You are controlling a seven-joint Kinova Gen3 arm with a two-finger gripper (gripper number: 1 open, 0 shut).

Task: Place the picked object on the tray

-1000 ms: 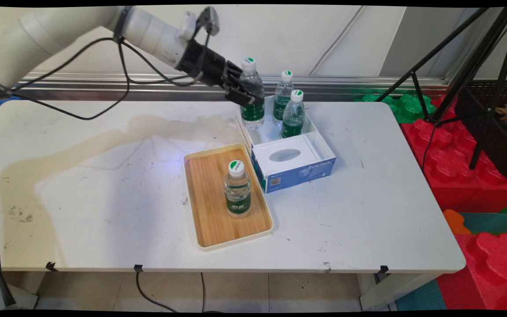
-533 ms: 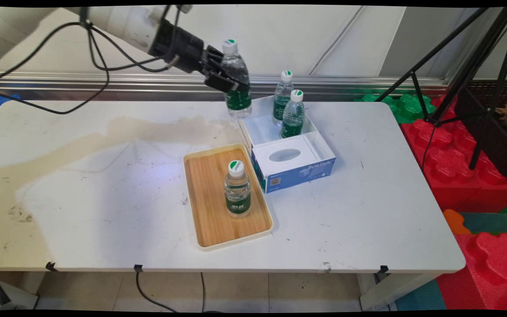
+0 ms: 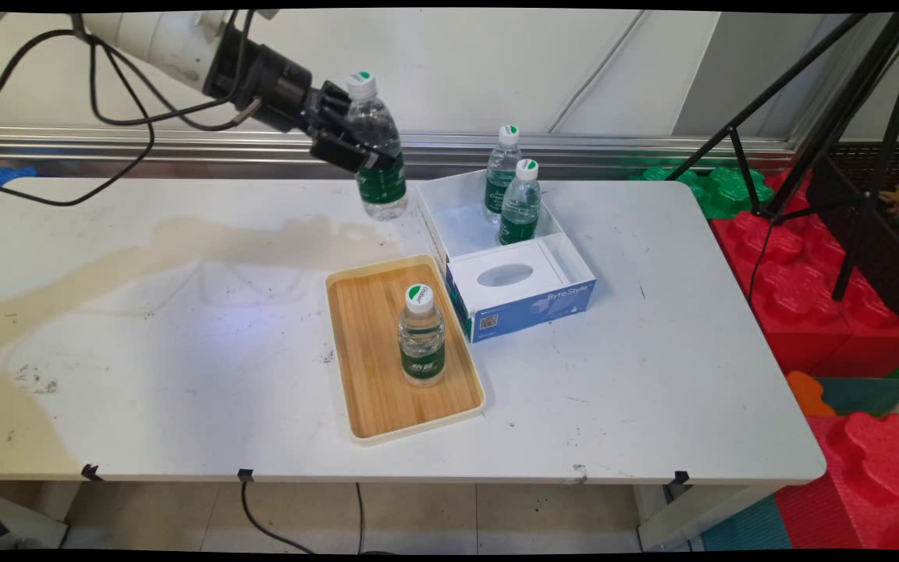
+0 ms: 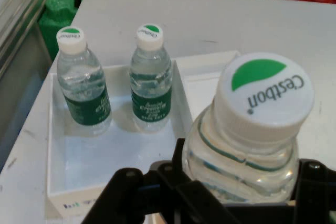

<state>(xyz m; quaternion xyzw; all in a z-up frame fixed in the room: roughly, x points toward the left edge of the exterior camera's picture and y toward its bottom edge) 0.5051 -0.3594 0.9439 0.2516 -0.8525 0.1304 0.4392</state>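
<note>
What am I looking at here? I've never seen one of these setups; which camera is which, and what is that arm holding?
A white robot arm with a black two-finger gripper works at a white table. One picture comes from a fixed camera above the table's near side; the other from a camera on the hand itself. The gripper holds a water bottle in the air, left of an open white box where two more bottles stand. A fourth bottle stands upright on a wooden tray.

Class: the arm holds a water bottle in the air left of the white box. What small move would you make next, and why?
Probably carry the held bottle nearer, over the wooden tray. The gripper has it clear of the white box, and one bottle already stands on the tray.
</note>
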